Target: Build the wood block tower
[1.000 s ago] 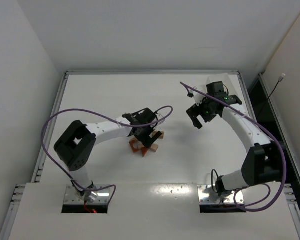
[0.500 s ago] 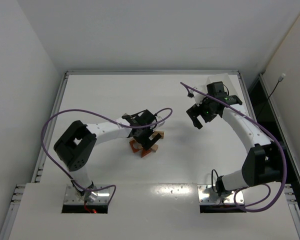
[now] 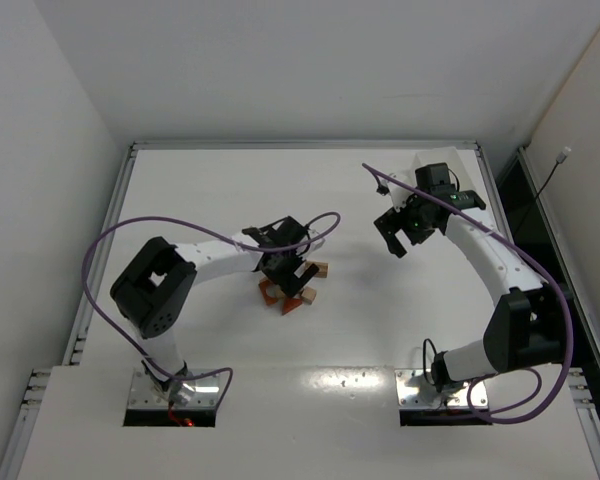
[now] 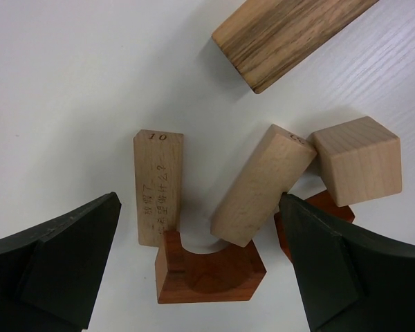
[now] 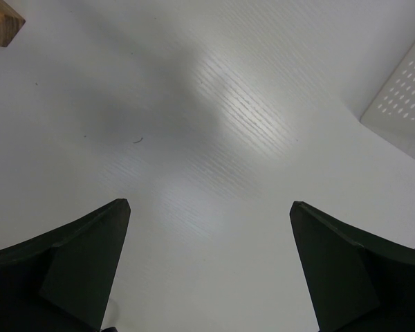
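Note:
The wood blocks lie in a loose cluster [image 3: 292, 292] on the white table; no upright stack shows. In the left wrist view I see a tan brick marked "10" [image 4: 158, 187], a tilted tan brick [image 4: 263, 187], a tan cube [image 4: 360, 160], a darker streaked brick [image 4: 283, 34] and a reddish-brown arch block [image 4: 207, 266]. Another reddish piece [image 4: 306, 209] is partly hidden by a finger. My left gripper [image 4: 199, 207] [image 3: 285, 268] is open, low over the cluster, with its fingers on either side of the arch block. My right gripper [image 5: 209, 205] [image 3: 395, 235] is open and empty over bare table.
A white perforated box [image 5: 404, 90] stands at the back right of the table [image 3: 450, 162]. A block corner [image 5: 0, 21] shows at the top left of the right wrist view. Raised rails border the table [image 3: 130, 200].
My left gripper has shifted slightly left over the block cluster. The right arm has barely moved.

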Motion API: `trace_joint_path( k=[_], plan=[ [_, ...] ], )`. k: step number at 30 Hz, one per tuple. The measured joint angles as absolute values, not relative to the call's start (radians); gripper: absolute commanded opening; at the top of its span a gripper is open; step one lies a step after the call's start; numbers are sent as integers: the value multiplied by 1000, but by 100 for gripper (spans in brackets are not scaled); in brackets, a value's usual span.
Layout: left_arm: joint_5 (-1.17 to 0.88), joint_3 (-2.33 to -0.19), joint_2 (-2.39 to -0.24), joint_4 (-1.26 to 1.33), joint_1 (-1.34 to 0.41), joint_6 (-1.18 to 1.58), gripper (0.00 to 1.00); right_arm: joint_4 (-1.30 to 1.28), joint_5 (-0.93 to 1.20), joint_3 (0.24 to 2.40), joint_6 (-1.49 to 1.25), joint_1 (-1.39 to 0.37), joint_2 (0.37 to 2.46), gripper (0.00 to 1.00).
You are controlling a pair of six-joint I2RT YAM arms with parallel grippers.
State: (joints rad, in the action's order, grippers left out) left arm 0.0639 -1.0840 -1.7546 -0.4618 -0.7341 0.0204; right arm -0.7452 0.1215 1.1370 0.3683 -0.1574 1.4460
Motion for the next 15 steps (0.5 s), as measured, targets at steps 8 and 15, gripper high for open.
trace_joint_path(
  k=[8,15],
  plan=[
    [7,-1087,-1765,-462,-722,20,100,-745,121,1137,368,-157,1446,99],
    [-70,-1087,-1768,-462,-722,19,100,-746,121,1124,368,-157,1446,99]
  ],
)
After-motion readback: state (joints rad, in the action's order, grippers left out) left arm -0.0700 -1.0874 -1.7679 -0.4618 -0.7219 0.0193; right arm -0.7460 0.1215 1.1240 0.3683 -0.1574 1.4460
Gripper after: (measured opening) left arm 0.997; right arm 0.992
